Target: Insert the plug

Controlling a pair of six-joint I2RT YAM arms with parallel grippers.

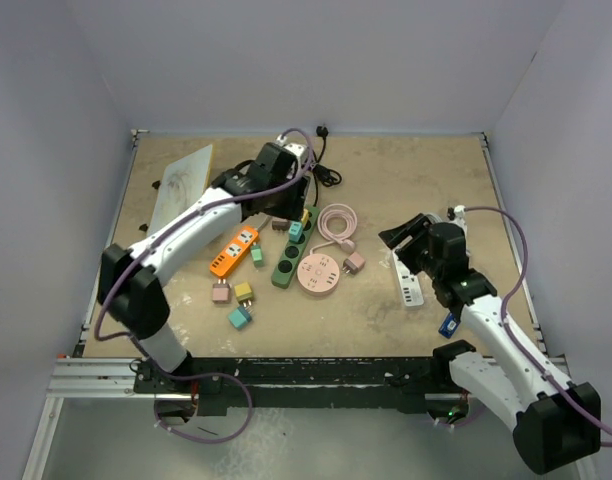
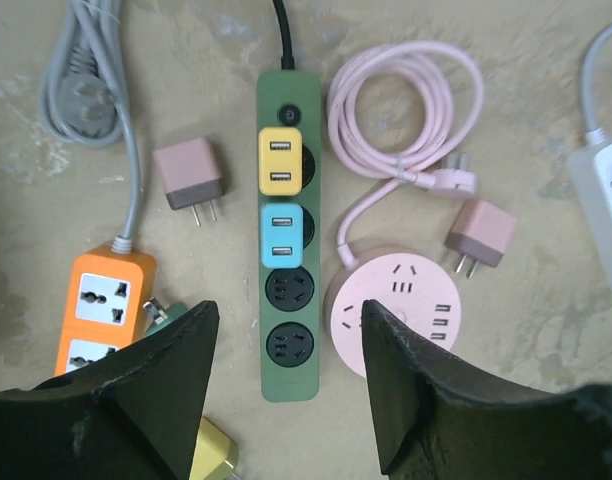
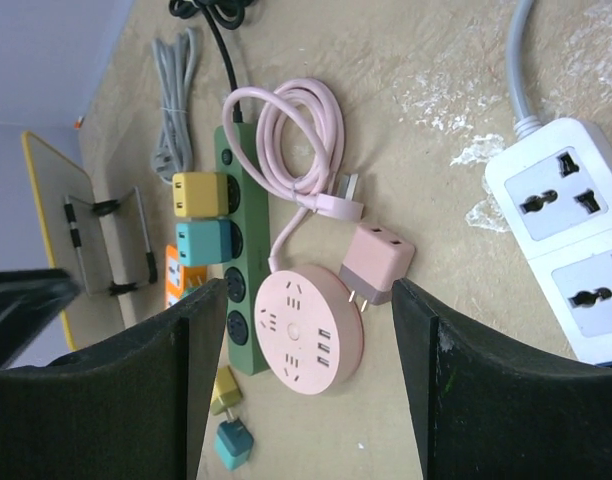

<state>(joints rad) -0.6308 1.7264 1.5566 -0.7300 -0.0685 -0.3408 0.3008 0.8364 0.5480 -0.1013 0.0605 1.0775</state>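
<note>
A green power strip [image 1: 291, 250] lies mid-table, with a yellow [image 2: 277, 160] and a light-blue adapter [image 2: 277, 235] plugged in and its two lower sockets free. My left gripper [image 2: 286, 380] hovers open and empty near the strip's upper end. A round pink socket hub [image 2: 396, 300] lies beside the strip, with a pink plug adapter [image 2: 481, 233] next to it. A second pink adapter [image 2: 191, 175] lies left of the strip. My right gripper [image 3: 306, 380] is open and empty, right of the hub [image 3: 308, 335] and pink adapter [image 3: 379, 262].
An orange strip [image 1: 234, 250] lies left of the green one. Loose yellow [image 1: 243, 291], teal [image 1: 239, 317] and pink [image 1: 221, 291] adapters lie in front. A white strip [image 1: 410, 283] sits under the right arm. A board [image 1: 186, 180] and black cable [image 1: 324, 172] are at the back.
</note>
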